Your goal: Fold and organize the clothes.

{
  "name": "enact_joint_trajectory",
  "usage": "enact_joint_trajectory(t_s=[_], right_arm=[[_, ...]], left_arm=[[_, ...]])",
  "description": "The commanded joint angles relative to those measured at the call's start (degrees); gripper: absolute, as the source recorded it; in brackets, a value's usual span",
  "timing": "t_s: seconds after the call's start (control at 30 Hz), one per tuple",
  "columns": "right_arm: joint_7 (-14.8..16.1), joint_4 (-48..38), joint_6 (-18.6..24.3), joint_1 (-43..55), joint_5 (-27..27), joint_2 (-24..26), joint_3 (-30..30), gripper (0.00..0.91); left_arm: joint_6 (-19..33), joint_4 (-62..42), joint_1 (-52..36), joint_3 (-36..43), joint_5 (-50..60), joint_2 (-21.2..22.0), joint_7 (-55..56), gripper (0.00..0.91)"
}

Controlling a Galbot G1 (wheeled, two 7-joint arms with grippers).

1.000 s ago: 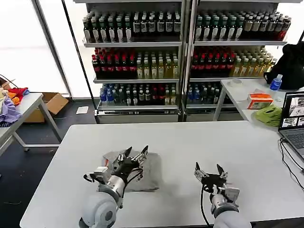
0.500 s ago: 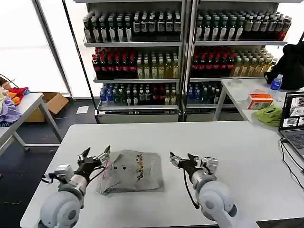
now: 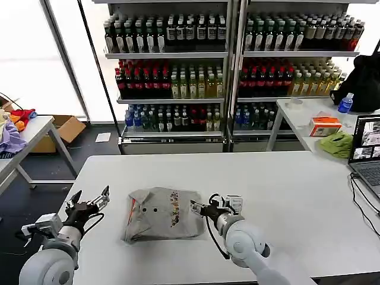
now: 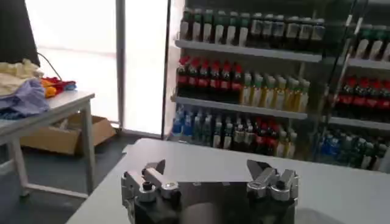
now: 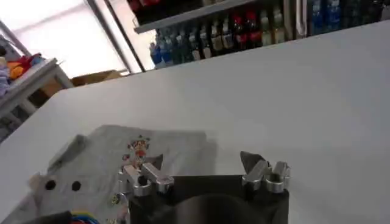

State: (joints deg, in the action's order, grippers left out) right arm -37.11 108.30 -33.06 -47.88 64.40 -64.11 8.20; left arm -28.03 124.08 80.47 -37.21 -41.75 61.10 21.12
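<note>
Right gripper [image 3: 198, 208], fingers spread, sits at the right edge of the folded grey shirt [image 3: 163, 214]; left gripper [image 3: 90, 199], fingers spread too, hovers well left of the shirt; shirt lies on the white table [image 3: 285, 184].

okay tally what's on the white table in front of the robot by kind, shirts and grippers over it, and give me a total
Folded light grey shirt: 1
Grippers over the table: 2, the left gripper open beside the shirt's left edge, the right gripper open at its right edge
Total: 3
</note>
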Motion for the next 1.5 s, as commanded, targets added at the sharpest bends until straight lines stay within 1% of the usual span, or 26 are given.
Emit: enact_joint_trajectory(t_s=[0.03, 0.1, 0.17, 0.2, 0.23, 0.27, 0.3, 0.33, 0.37, 0.4, 0.43, 0.7, 1.03, 1.07, 1.17, 1.2, 1.33, 1.4, 1.5], right_arm=[[-0.91, -3.83, -0.32, 2.73, 1.10, -1.70, 4.90, 0.897], [-0.84, -4.64, -0.31, 2.35, 0.41, -2.67, 5.01, 0.887], [-0.94, -4.90, -0.32, 2.07, 0.00, -3.25, 4.97, 0.715], [-0.90, -4.96, -0.33, 1.98, -0.13, -3.37, 4.96, 0.605], [-0.86, -5.17, -0.33, 1.81, -0.38, -3.58, 4.93, 0.524], [-0.85, -5.19, -0.32, 1.71, -0.54, -3.66, 4.93, 0.453], [-0.80, -5.42, -0.31, 1.56, -0.82, -3.82, 5.09, 0.453], [-0.75, -5.49, -0.31, 1.52, -1.04, -3.86, 5.16, 0.262], [-0.71, -5.58, -0.31, 1.50, -1.24, -4.04, 5.30, 0.181], [-0.74, -5.70, -0.32, 1.51, -1.48, -4.21, 5.45, 0.060], [-0.76, -5.77, -0.31, 1.51, -1.52, -4.31, 5.48, 0.000], [-0.94, -5.98, -0.29, 0.61, -3.07, -4.57, 5.21, 0.000], [-0.76, -2.65, -0.23, -0.07, -4.42, -2.88, 2.36, 0.000], [-0.83, -2.19, -0.24, -0.07, -4.42, -2.36, 2.12, 0.000], [-0.12, -0.73, -0.25, 0.13, -4.36, 1.32, 0.96, 0.000], [0.21, -0.59, -0.25, -0.07, -4.35, 3.17, -0.01, 0.000], [1.27, -0.25, -0.20, -2.57, -4.25, 7.96, -4.49, 0.000], [2.18, -0.08, -0.16, -4.22, -4.48, 9.88, -7.00, 0.000], [2.91, -0.67, -0.13, -5.88, -5.56, 10.99, -10.29, 0.000]], left_arm=[[-0.44, 0.80, 2.95, -3.18, 0.23, -0.08, 0.33, 0.907], [-0.44, 0.77, 3.07, -3.19, 0.26, 0.00, 0.36, 0.907], [-0.42, 0.97, 3.31, -3.50, -0.01, -0.08, 0.39, 0.907], [-0.43, 1.14, 3.37, -3.69, -0.16, -0.17, 0.41, 0.907], [-0.37, 1.26, 3.66, -3.89, -0.26, -0.21, 0.38, 0.907], [-0.28, 1.34, 3.84, -4.10, -0.24, -0.23, 0.37, 0.907], [-0.22, 1.34, 3.93, -4.31, -0.21, -0.20, 0.35, 0.907], [-0.18, 1.33, 3.95, -4.40, -0.20, -0.20, 0.35, 0.907], [-0.14, 1.31, 3.97, -4.47, -0.20, -0.11, 0.35, 0.907], [-0.08, 1.37, 4.06, -4.58, -0.20, -0.05, 0.35, 0.907], [-0.05, 1.44, 4.15, -4.61, -0.20, 0.01, 0.36, 0.907], [0.81, 1.16, 4.45, -3.59, 0.51, 1.94, 0.03, 0.907], [0.70, 0.05, 2.46, -2.68, 0.50, 1.88, -0.10, 0.907], [0.68, -0.08, 2.21, -2.56, 0.53, 2.07, -0.07, 0.907], [0.56, -0.02, 1.45, -2.17, 0.55, 2.64, -0.14, 0.907], [0.57, 0.02, 1.39, -2.04, 0.54, 2.93, -0.21, 0.907], [0.80, -0.96, 1.01, -0.98, 1.39, 3.75, -0.42, 0.907], [0.86, -1.16, 0.49, -0.21, 1.54, 4.32, -0.47, 0.907], [0.87, -1.34, -0.14, 0.71, 1.89, 4.92, -0.47, 0.907]])
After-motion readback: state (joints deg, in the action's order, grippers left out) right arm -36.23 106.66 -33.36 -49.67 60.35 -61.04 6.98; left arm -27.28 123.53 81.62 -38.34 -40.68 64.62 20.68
